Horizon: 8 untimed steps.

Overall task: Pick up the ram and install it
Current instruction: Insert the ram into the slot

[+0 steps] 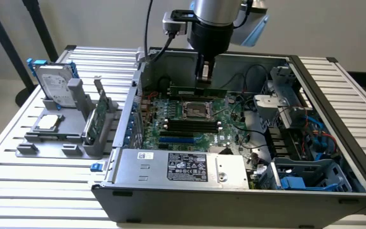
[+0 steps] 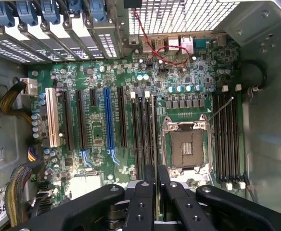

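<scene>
Pincer (image 1: 202,81) is clamped on the ram (image 1: 199,89), held level just beyond the CPU socket (image 1: 199,109): install step. From the wrist, fingers (image 2: 144,192) sit near-together by the memory slots (image 2: 143,134). Seating likely demands exact slot alignment.

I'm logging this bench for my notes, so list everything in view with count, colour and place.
table: one, silver slats, under everything
case: one, dark grey, open, on the table
motherboard: one, green, inside the case
power supply: one, silver, in case, nearest exterior camera
holder: one, grey, on table, exterior view's left
hard drive: one, silver with blue rails, upright in holder
card: one, green, upright in holder
processor: one, silver, flat on holder
ram: one, dark green, held over the motherboard
arm: one, grey, above the case
end effector: one, black, shut on the ram
</scene>
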Available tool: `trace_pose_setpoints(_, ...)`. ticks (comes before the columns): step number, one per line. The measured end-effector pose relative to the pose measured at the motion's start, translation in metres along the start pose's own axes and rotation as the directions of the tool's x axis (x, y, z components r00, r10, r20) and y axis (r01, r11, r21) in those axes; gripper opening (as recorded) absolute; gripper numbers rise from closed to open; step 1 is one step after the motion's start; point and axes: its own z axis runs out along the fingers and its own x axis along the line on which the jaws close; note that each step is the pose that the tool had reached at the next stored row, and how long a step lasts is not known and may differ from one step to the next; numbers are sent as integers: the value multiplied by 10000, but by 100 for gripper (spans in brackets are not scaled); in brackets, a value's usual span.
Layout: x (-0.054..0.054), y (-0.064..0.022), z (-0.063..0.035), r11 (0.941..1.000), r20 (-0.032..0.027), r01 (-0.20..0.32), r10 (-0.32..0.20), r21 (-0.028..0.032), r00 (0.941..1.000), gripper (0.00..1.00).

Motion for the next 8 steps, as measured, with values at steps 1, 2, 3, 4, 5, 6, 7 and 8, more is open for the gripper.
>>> trace_pose_setpoints(1, 1, -1, 18, 10000, 0, 0, 0, 0, 10000, 14)
trace_pose_setpoints(2, 3, -1, 36, 10000, 1, 0, 0, 0, 10000, 14)
trace_pose_setpoints(3, 5, -3, 55, 10000, 0, 0, 0, 0, 10000, 14)
trace_pose_setpoints(4, 7, -3, 73, 10000, 0, 0, 0, 0, 10000, 14)
trace_pose_setpoints(5, 9, -4, 90, 10000, -2, 0, 0, -1, 10000, 14)
trace_pose_setpoints(6, 11, -4, 108, 10000, -1, 0, 0, -1, 10000, 14)
trace_pose_setpoints(7, 13, -5, 126, 10000, -1, 0, 0, 0, 10000, 14)
trace_pose_setpoints(8, 16, -5, 144, 10000, 0, 0, 0, 0, 10000, 14)
